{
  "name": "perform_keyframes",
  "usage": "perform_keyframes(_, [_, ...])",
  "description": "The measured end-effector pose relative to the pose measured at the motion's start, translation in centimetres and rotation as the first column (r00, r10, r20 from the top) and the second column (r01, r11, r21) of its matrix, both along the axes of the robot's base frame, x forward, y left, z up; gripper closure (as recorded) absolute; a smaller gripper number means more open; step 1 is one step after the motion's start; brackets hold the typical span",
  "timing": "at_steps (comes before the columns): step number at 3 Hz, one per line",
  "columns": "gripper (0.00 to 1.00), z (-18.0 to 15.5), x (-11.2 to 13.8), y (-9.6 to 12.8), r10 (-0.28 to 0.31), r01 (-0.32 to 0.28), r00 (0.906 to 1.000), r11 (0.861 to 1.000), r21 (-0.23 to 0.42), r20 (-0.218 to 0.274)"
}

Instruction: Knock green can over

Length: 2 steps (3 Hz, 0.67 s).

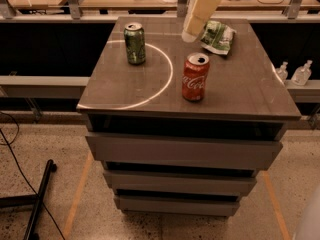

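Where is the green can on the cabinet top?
In the camera view the green can stands upright at the back left of the cabinet top, apart from the red can; the gripper hovers to its right, near the snack bag.

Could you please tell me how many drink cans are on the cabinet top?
2. The green can stands back left; the red can stands front centre. The gripper hovers over the back, beside the snack bag. None appears hidden.

Bare grey tabletop (235, 91) lies between the cream gripper (192, 30), hovering rear-centre, and the dark green aluminium can (135, 44); red cola can (195, 78), foil snack bag (218, 37) stand off that line.
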<state>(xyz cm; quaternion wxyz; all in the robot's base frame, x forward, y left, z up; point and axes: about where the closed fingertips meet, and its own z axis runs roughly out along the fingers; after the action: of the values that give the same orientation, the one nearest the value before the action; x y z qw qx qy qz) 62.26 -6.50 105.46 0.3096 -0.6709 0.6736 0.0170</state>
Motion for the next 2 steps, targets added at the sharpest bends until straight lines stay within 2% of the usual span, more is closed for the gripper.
perform_keyframes(1, [0.00, 0.0, 0.0, 0.0, 0.000, 0.000, 1.0000, 1.000, 0.000, 0.000])
perform_keyframes(2, [0.00, -0.4, 1.3, 0.7, 0.008, -0.009, 0.9996, 0.999, 0.034, 0.025])
